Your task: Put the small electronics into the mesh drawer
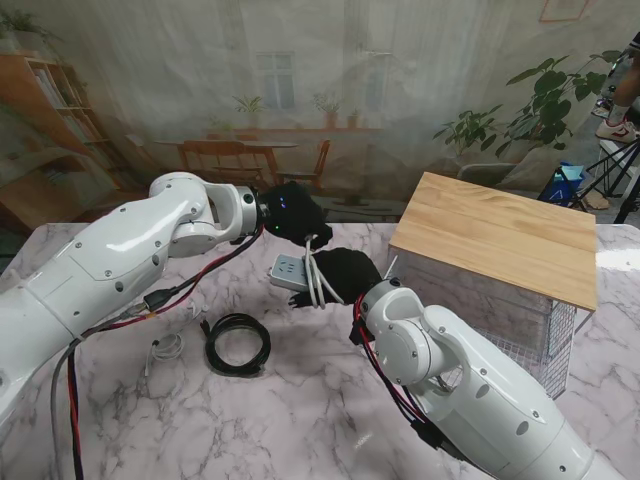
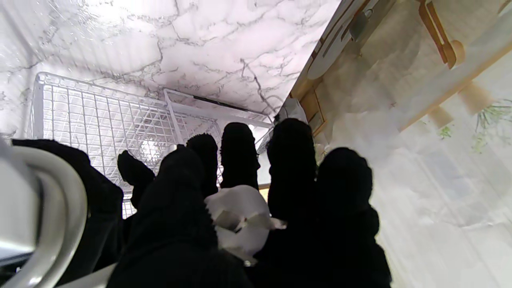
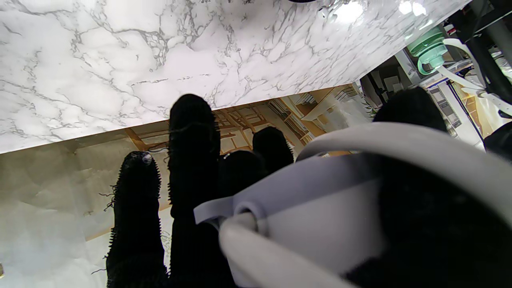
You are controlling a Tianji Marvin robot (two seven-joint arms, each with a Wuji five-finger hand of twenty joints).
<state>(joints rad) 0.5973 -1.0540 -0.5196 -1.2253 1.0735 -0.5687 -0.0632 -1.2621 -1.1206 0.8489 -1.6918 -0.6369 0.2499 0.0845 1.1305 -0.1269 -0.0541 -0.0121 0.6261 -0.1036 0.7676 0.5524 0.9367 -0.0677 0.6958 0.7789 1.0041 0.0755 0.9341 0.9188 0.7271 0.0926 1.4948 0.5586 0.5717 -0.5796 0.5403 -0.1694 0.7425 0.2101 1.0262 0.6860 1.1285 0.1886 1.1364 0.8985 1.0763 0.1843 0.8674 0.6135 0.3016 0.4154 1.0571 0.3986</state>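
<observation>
White power strip (image 1: pixel 290 271) with its white cord (image 1: pixel 318 275) held above the surface, between both hands. Right hand (image 1: pixel 345 275) fingers wrapped around it; left hand (image 1: pixel 293 212) fingers closed on the cord's end (plug, probably). Step: winding the cord. Next: left hand lets go of the cord.

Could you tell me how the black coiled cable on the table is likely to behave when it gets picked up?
The black coiled cable looks floppy; lifted by one strand, its loops would probably sag and unwind. It seems light, and unlikely to roll since it lies flat.
</observation>
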